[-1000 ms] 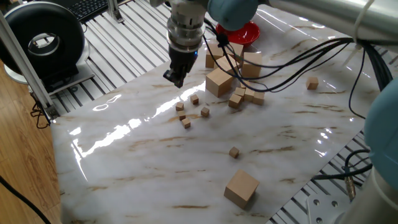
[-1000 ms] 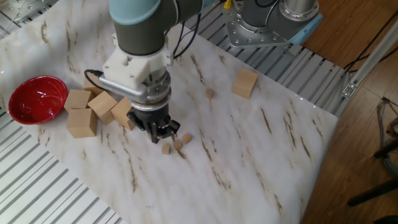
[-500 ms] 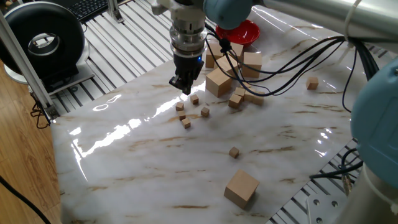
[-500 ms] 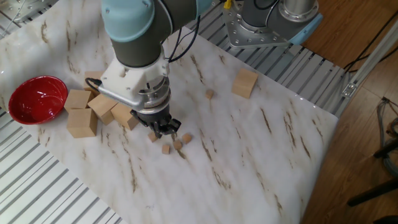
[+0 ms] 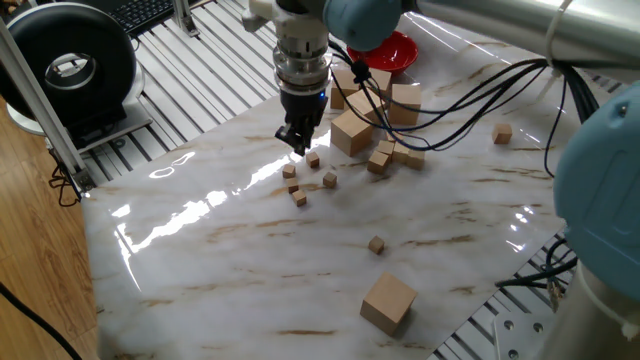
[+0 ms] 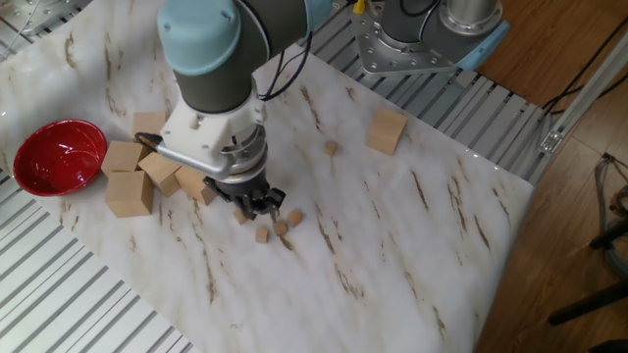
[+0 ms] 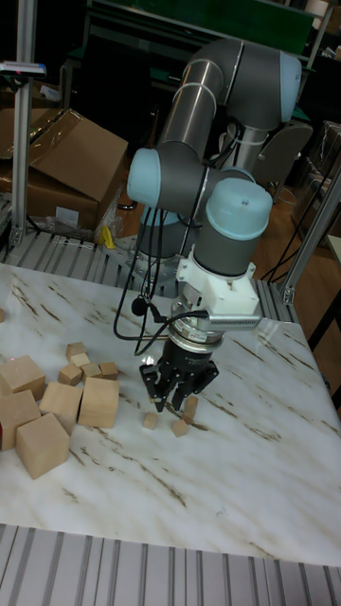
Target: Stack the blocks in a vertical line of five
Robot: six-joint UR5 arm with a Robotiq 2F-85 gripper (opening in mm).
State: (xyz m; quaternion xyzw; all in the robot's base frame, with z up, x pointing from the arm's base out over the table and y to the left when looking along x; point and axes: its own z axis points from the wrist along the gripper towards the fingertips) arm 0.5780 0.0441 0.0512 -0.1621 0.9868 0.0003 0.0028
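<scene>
Down low over the marble table (image 5: 230, 250), the gripper (image 5: 299, 143) hangs just above a small bunch of tiny blocks (image 5: 299, 198). Its fingers are spread open, and they pinch nothing. One fixed view shows another tiny block (image 5: 376, 244) lying apart. The other fixed view shows the red bowl (image 6: 57, 156) beside bigger cubes (image 6: 129, 192).

Arm reaches down from above, wrist vertical. Claw (image 5: 299, 143) (image 6: 261, 205) (image 7: 172, 398) points straight down, tips close above the surface (image 5: 250, 240). Fingers spread apart; gap between them visible.
</scene>
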